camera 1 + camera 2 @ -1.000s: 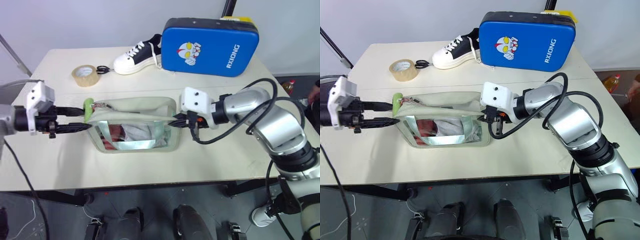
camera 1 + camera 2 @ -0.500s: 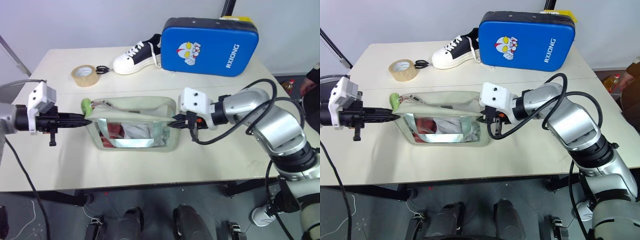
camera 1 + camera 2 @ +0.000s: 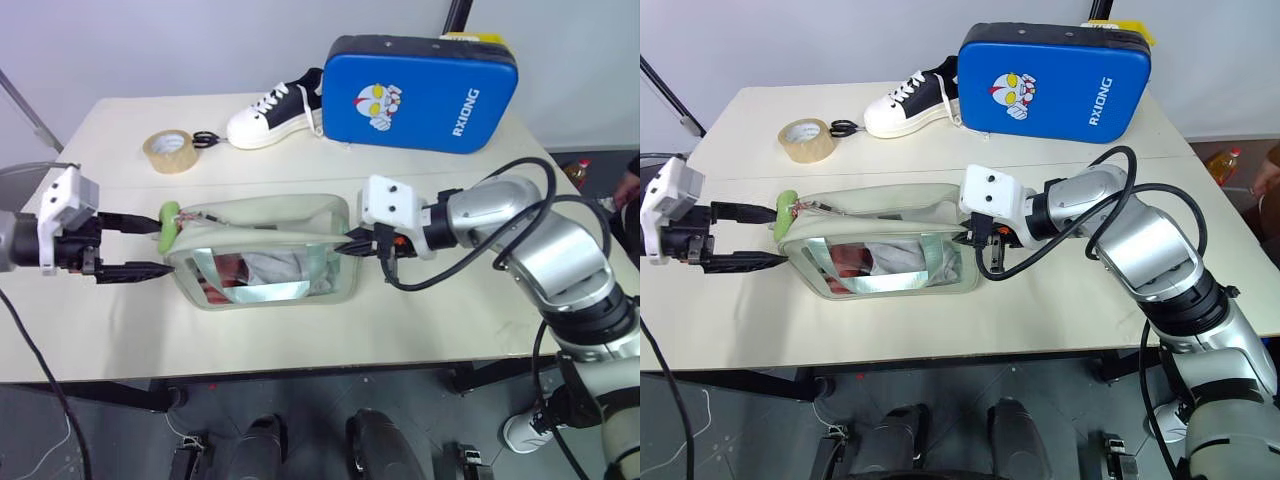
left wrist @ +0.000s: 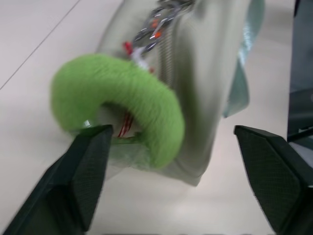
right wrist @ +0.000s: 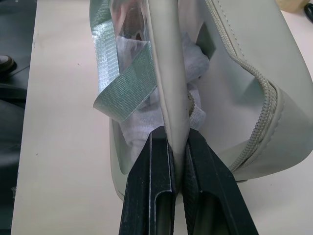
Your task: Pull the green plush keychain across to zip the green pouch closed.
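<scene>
A tan tape roll [image 3: 168, 151] is seen on the beige table [image 3: 100, 330], beyond the open left jaws, with black-handled scissors [image 3: 205, 139] touching it. A black-and-white sneaker [image 3: 272, 110] is laid farther along, and a blue padded case [image 3: 420, 93] is propped well beyond the closed right jaws.

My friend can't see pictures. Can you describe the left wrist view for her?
A fuzzy green plush keychain hangs from the zipper at the end of the green pouch, between the left end effector's open black fingers, on a pale table.
</scene>
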### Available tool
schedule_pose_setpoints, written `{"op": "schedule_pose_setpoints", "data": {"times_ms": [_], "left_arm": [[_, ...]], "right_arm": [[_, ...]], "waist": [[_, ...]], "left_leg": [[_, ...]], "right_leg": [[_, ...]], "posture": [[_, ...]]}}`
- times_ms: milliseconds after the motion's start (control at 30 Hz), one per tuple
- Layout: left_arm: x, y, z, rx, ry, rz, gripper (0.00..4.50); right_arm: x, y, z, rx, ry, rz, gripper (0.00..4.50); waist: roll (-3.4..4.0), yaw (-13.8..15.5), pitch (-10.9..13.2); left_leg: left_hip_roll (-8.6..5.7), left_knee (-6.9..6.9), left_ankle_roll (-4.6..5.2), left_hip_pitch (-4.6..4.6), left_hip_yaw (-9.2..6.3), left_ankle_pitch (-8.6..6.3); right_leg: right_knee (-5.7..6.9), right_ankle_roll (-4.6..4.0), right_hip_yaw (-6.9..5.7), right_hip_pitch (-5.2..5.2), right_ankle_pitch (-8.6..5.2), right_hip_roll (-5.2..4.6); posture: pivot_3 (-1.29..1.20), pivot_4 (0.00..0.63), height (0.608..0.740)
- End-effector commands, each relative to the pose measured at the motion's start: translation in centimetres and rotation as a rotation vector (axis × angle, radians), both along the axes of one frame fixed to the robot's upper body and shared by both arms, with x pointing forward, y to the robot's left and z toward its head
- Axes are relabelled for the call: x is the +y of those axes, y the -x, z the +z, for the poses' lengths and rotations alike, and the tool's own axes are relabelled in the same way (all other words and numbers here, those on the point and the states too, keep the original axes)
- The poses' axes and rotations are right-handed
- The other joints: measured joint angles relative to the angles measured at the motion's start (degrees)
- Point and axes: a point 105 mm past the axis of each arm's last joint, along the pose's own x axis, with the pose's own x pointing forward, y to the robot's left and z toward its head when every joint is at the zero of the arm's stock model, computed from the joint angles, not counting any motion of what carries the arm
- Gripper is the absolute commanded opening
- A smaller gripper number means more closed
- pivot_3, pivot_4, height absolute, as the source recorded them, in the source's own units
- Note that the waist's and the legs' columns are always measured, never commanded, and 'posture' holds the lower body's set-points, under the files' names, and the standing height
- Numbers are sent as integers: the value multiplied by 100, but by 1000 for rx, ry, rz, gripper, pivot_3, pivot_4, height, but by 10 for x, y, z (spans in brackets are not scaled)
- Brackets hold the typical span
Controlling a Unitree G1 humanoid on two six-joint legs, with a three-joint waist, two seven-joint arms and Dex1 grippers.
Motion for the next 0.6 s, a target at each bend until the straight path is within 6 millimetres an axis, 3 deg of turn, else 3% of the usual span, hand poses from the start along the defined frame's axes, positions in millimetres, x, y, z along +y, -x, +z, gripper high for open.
{"op": "schedule_pose_setpoints", "data": {"times_ms": [33, 367, 467, 600], "left_arm": [[8, -2, 14, -64, -29, 20, 4298], [9, -20, 4, -105, -49, 40, 4298], [9, -22, 5, -108, -39, 35, 3453], [9, -20, 6, -107, -33, 25, 1331]], "right_arm": [[1, 2, 9, -41, -16, 20, 0], [1, 4, 9, -40, -20, 22, 0], [0, 5, 10, -38, -20, 22, 0], [-1, 6, 9, -36, -19, 21, 0]], "waist": [[0, 0, 0], [0, 3, 0], [0, 2, 0], [0, 0, 0]], "left_leg": [[0, 0, 0, 0, 0, 0], [-1, 1, 0, 0, 0, 0], [-2, 3, 0, 0, -1, 0], [-2, 2, 0, 0, -1, 0]], "right_leg": [[0, 0, 0, 0, 0, 0], [0, 0, -1, 1, 0, 0], [1, 0, -1, 1, 0, 0], [1, 0, -1, 1, 0, 0]], "posture": [[0, 150, 739], [0, 150, 739], [0, 150, 739], [0, 150, 739]]}}
